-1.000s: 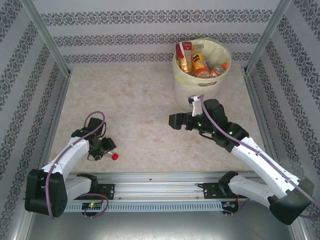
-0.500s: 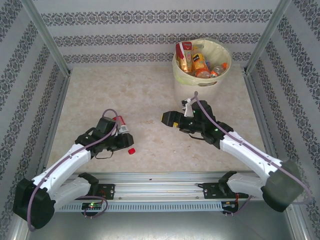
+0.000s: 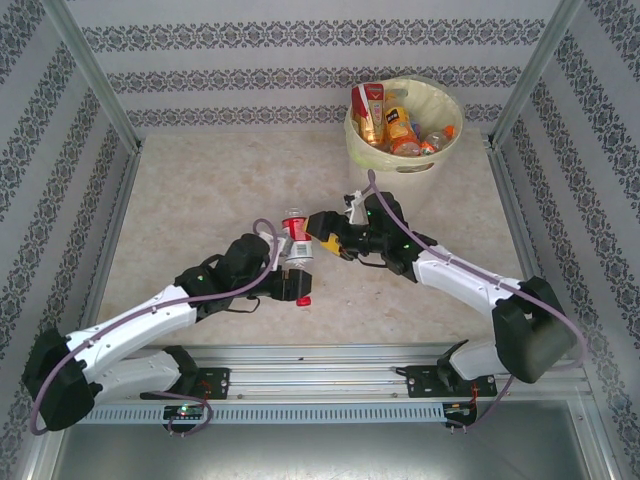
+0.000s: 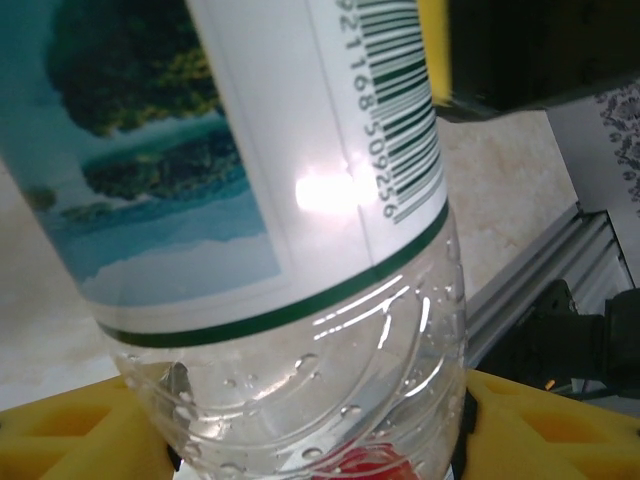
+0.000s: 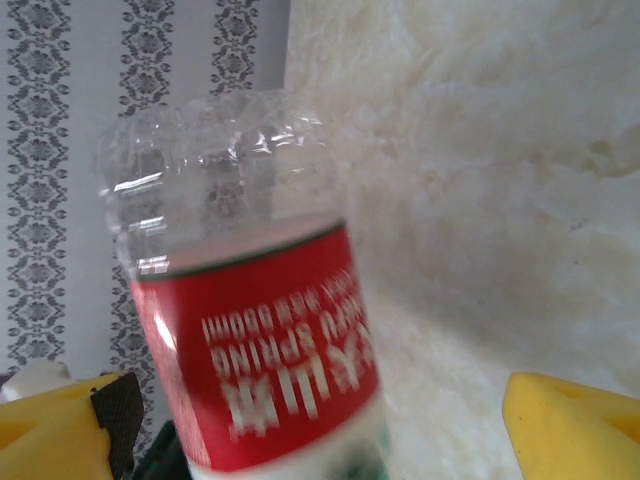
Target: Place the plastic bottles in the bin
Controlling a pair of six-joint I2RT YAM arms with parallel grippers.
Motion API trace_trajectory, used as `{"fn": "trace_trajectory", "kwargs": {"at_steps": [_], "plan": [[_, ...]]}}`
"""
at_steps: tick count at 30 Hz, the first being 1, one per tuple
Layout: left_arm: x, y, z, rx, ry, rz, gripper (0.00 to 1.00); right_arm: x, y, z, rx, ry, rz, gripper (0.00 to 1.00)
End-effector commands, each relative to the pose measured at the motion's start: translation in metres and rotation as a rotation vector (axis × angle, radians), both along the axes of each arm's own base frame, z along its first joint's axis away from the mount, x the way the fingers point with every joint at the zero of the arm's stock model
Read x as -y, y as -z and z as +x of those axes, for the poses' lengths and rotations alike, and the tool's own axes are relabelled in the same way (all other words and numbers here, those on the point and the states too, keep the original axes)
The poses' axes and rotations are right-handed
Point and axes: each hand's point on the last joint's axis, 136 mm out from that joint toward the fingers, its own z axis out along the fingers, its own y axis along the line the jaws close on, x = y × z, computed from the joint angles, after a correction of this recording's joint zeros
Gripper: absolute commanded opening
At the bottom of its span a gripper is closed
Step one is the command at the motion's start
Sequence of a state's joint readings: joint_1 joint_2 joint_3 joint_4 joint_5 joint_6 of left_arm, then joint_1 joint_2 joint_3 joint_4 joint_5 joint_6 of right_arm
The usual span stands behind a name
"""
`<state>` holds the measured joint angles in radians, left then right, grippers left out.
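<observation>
A clear plastic bottle [image 3: 295,240] with a red label and red cap hangs roughly level, cap toward the near edge, over the middle of the table. My left gripper [image 3: 298,277] is shut on its neck end. In the left wrist view the bottle [image 4: 300,250] sits between the yellow fingers [image 4: 70,435] of the left gripper [image 4: 315,445]. My right gripper [image 3: 318,228] stands open beside the bottle's base end. In the right wrist view the bottle [image 5: 260,380] lies between the spread fingers of the right gripper [image 5: 320,440], with a gap on its right. The cream bin [image 3: 372,150] at the back right holds several bottles [image 3: 400,130].
A metal rail [image 3: 330,355] runs along the near edge. Slanted frame posts [image 3: 95,75] and patterned walls close in the sides and back. The marble-look tabletop [image 3: 210,200] lies bare to the left and between the arms and the bin.
My left arm has swung from the near left to the centre, lifting the bottle. The right gripper has moved left until its open fingers stand around the bottle's base end.
</observation>
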<state>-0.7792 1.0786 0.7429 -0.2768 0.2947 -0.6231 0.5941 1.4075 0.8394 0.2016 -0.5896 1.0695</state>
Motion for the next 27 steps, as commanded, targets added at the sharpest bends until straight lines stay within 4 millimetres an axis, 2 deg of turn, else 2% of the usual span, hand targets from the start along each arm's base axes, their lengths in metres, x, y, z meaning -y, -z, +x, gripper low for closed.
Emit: {"fn": "trace_trajectory", "kwargs": {"at_steps": [1, 5, 11, 12, 15, 19, 23, 27], "plan": [[0.019, -0.024, 0.007, 0.107, 0.046, -0.024, 0.68, -0.016, -0.026, 0.0, 0.052, -0.056, 0.084, 0.93], [0.031, -0.027, 0.004, 0.115, 0.084, -0.017, 0.68, -0.019, -0.022, 0.001, 0.039, -0.064, 0.079, 0.87], [0.031, -0.028, 0.003, 0.118, 0.083, -0.008, 0.68, -0.013, -0.023, 0.0, 0.062, -0.06, 0.032, 0.6], [0.03, -0.028, 0.003, 0.118, 0.081, -0.011, 0.7, -0.009, -0.023, -0.002, 0.073, -0.052, 0.005, 0.56], [0.029, -0.035, 0.003, 0.118, 0.066, -0.033, 0.85, 0.006, -0.03, -0.003, 0.129, -0.027, -0.074, 0.52], [0.028, -0.057, 0.006, 0.161, 0.038, -0.078, 0.99, 0.035, -0.058, -0.002, 0.229, 0.013, -0.147, 0.51], [0.026, -0.084, 0.013, 0.243, 0.009, -0.123, 1.0, 0.078, -0.101, 0.004, 0.362, 0.097, -0.251, 0.5], [0.025, -0.107, 0.021, 0.339, -0.004, -0.142, 1.0, 0.129, -0.159, 0.018, 0.484, 0.228, -0.336, 0.49]]}}
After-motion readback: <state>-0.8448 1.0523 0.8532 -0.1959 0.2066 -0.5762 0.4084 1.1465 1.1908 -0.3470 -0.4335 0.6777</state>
